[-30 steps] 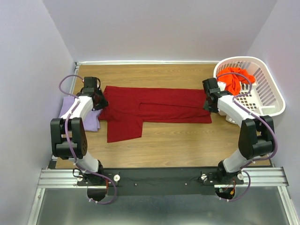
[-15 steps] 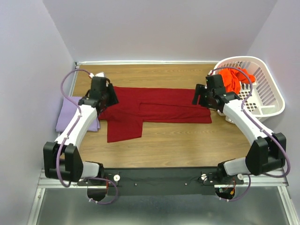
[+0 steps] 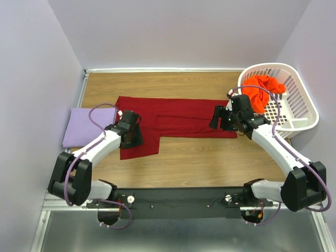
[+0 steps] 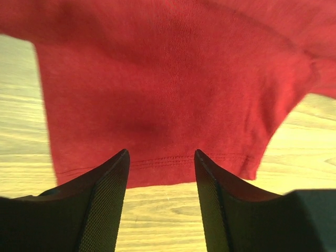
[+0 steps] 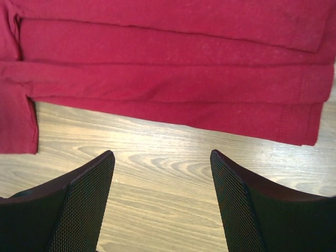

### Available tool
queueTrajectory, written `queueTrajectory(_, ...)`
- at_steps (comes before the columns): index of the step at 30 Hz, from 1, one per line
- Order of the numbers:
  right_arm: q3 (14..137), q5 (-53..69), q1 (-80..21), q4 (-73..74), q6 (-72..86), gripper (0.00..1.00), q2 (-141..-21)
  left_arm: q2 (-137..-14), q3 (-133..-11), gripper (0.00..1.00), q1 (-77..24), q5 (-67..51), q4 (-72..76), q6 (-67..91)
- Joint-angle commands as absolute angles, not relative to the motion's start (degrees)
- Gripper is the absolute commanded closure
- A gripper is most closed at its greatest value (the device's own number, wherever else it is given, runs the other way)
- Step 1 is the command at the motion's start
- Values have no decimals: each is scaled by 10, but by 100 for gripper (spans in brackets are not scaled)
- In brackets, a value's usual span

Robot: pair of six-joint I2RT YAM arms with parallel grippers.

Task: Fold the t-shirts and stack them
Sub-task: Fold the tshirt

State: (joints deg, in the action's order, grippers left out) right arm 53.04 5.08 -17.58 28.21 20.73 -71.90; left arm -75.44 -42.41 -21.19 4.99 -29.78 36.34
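While the wooden table (image 3: 210, 168) looks as it did a second ago, my arms have shifted. The crimson t-shirt (image 3: 178, 118) lies as a long band across the middle with its sides folded in, and it hasn't moved. One sleeve (image 3: 139, 144) sticks out toward me at its left end. The white basket (image 3: 310, 113) is at far right with the orange-red t-shirt (image 3: 262, 89) heaped in it, unfolded. The lavender t-shirt (image 3: 86, 126) is folded flat at the left edge, probably the stack base. My left arm has swung from the shirt's far-left end down to the stray sleeve and reaches low. My left gripper (image 4: 160, 153) is spread wide over the sleeve hem, holding nothing; contact unclear. My right arm has slid inward at the hem end. My right gripper (image 5: 161, 153) is also spread, empty, over bare wood just beside the shirt's near edge. I'd say the sleeve tuck comes next.
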Motion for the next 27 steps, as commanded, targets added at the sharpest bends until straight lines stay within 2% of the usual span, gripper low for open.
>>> queueTrajectory(1,515,77,-178,256,192,20,-702,-788,-406,41,-223,51,-265,391)
queueTrajectory(8,480,76,-178,240,185,19,-696,-825,-393,53,-233,73,-258,395)
queueTrajectory(13,473,74,-178,233,182,19,-697,-846,-392,70,-245,81,-258,399)
queueTrajectory(18,475,72,-178,231,178,19,-704,-852,-417,100,-255,103,-282,399)
queueTrajectory(23,476,72,-178,230,175,19,-705,-845,-496,100,-255,171,-330,374)
queueTrajectory(27,477,79,-178,232,172,19,-703,-882,-609,100,-254,251,-357,336)
